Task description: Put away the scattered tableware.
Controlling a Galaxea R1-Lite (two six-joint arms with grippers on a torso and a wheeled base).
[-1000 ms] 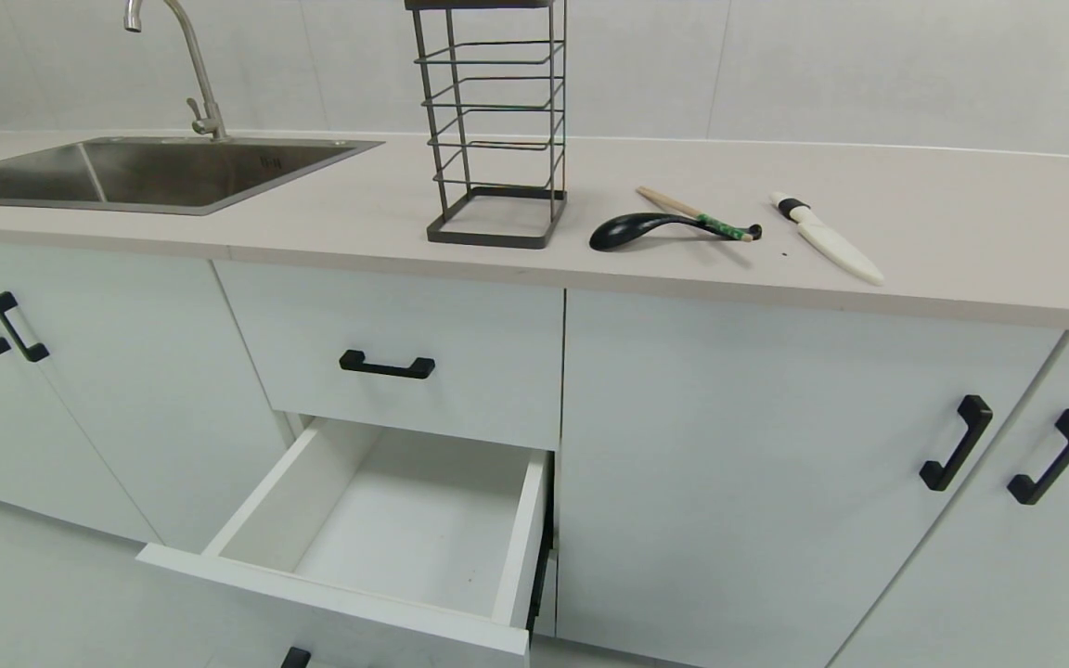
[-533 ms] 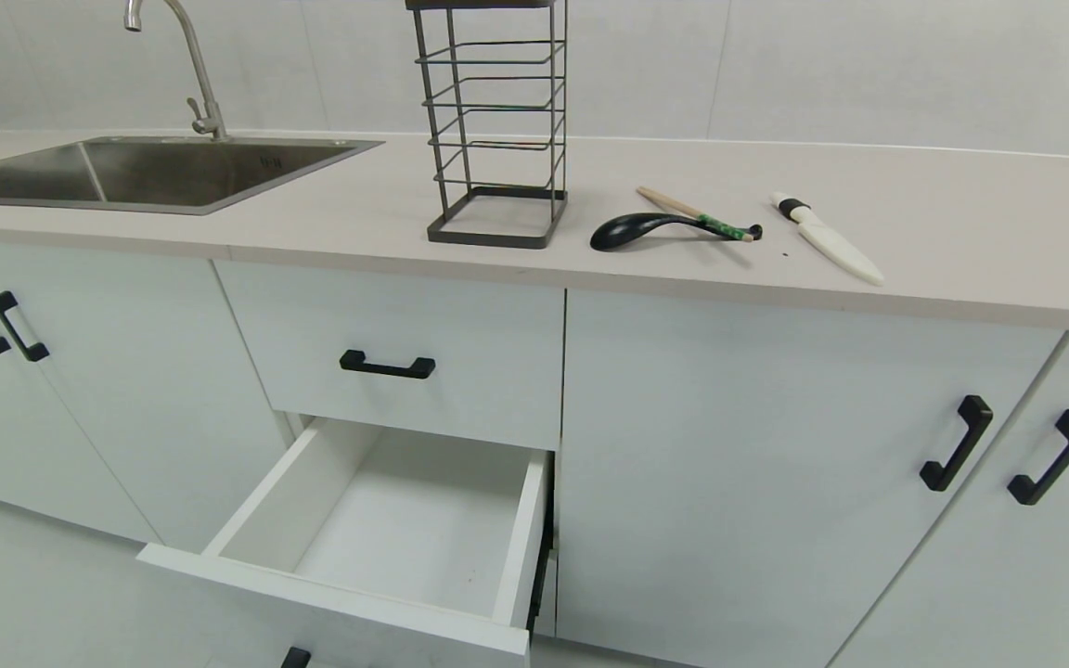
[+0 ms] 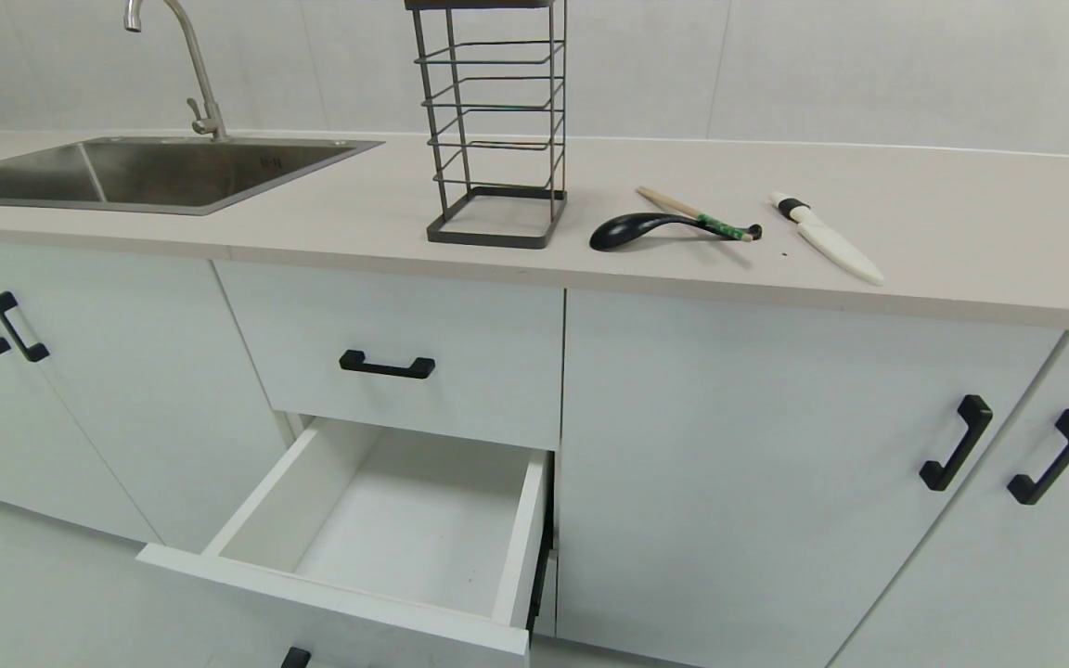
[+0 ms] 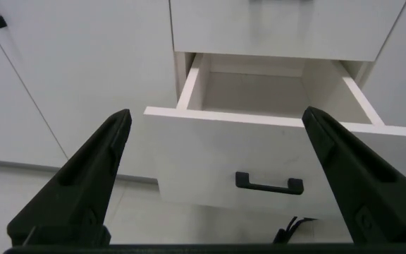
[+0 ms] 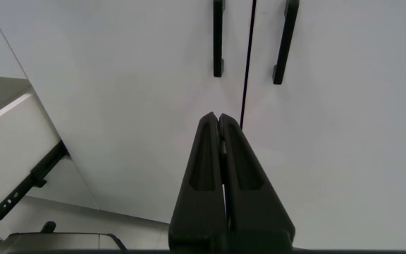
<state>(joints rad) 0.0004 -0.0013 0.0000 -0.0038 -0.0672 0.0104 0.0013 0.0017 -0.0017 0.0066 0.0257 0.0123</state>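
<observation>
Plainly, everything turned on height: all the tableware lay on the countertop (image 3: 915, 213), well above both grippers, which hung low in front of the cabinets. The black spoon (image 3: 632, 229) lay across the counter, bowl towards the wire rack (image 3: 497, 121) and handle running off to the robot's right. The chopsticks (image 3: 683, 206) slanted down to that handle's end and seemed to touch it, though I could not be sure from where I stood. Just beyond them to the right, apart, lay the white knife (image 3: 827, 238), slanted, its black-banded end towards the wall and its tip towards the counter edge.

The left gripper (image 4: 217, 116) was spread wide with nothing in it, pointing level at the front panel of the open drawer (image 3: 516, 547), with the drawer handle (image 4: 268, 185) just below its line. The right gripper (image 5: 220, 120) had its fingers pressed together, holding nothing, and faced the cabinet doors, their two black door handles (image 5: 218, 39) beyond its tips. To my eye the right arm stood nearer the utensils, being under that stretch of counter; it would need to rise and part its fingers first.
</observation>
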